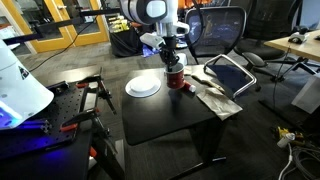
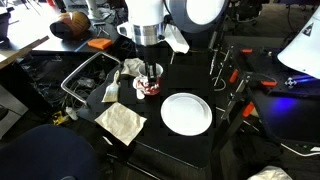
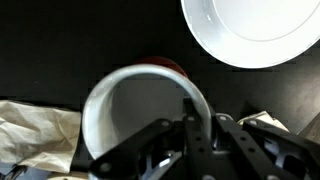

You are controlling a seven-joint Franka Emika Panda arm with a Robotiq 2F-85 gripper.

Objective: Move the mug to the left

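In an exterior view, the arm reaches straight down over the black tabletop (image 1: 160, 115), with the end effector (image 1: 174, 72) lowered onto the mug (image 1: 177, 82). The dark red mug stands upright just beside the plate (image 1: 143, 86), on the plate's side toward the office chair (image 1: 215, 30), apart from its rim. A crumpled pale cloth (image 1: 215, 98) lies farther from the plate, beyond the mug.

In an exterior view from the opposite side, the end effector (image 2: 150, 78) straddles the top of the mug (image 2: 150, 88). The mug sits near the plate (image 2: 186, 112), on the plate's side away from the arm's base. A folded beige napkin (image 2: 120, 122) lies on the tabletop (image 2: 195, 152), apart from the plate's edge.

In the wrist view, the mug (image 3: 140, 115) fills the middle, with its white inside facing the camera and a sliver of red wall showing toward the plate (image 3: 255, 30). The end effector (image 3: 200, 122) has its fingers drawn close together, clamped on the mug's rim wall, though the picture is blurred there. The pale cloth (image 3: 35, 130) shows on the mug's far side from the plate.
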